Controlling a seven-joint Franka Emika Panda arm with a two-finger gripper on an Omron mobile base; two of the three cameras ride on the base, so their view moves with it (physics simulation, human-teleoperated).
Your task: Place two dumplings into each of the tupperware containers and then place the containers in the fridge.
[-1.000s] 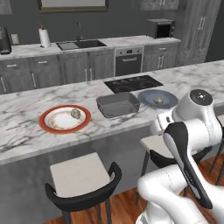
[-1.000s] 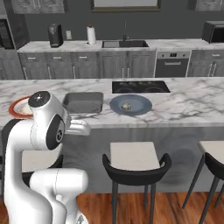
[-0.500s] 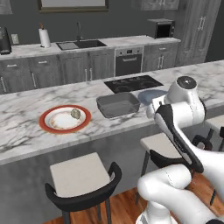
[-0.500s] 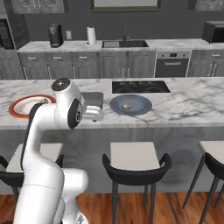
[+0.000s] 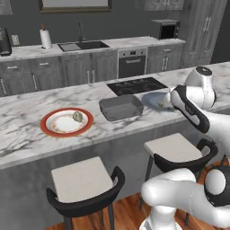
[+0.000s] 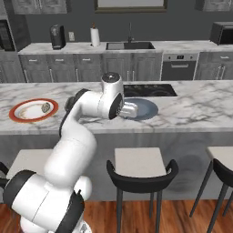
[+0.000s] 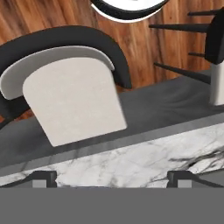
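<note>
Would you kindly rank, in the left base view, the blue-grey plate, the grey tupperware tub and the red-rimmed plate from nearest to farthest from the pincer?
1. Blue-grey plate, right beside the arm's end, where the pincer hangs, open.
2. Grey tupperware tub, mid-counter, to the left of that plate.
3. Red-rimmed plate, farthest left, holding a dumpling.

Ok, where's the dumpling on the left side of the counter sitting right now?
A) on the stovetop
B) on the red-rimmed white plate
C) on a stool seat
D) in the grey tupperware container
B: the dumpling lies on the red-rimmed white plate, left of the grey tupperware container, which looks empty.
</note>
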